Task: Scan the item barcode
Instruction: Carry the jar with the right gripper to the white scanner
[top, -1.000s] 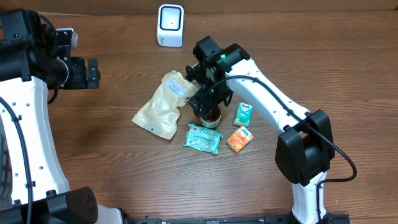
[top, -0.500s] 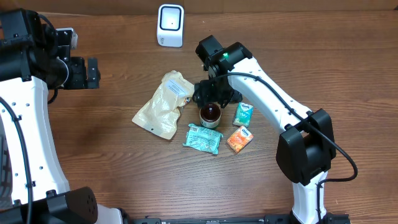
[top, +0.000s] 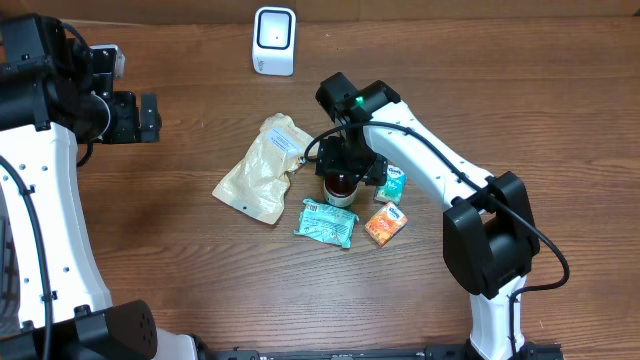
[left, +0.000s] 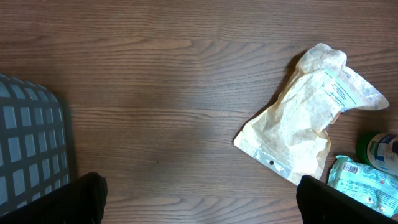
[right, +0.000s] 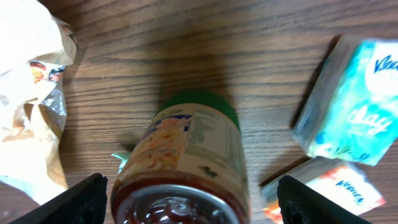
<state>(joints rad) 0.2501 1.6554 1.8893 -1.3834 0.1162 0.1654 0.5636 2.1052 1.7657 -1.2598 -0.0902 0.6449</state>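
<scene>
We have the green-lidded jar (right: 186, 155) mid-desk (top: 180, 270), its lid pointing away from our right wrist camera and its glass base toward it. The right tool (right: 189, 199) straddles it with jaws wide and a gap showing beside the glass, so nothing is gripped. A teal tissue pack (right: 354, 102) and an orange packet (top: 385, 223) lie just beside the jar, with a tan pouch (top: 262, 168) on the other side. The white scanner (top: 274, 40) stands well apart. Our left tool (left: 199, 199) hangs fully spread and empty, near a grey basket (left: 31, 149).
</scene>
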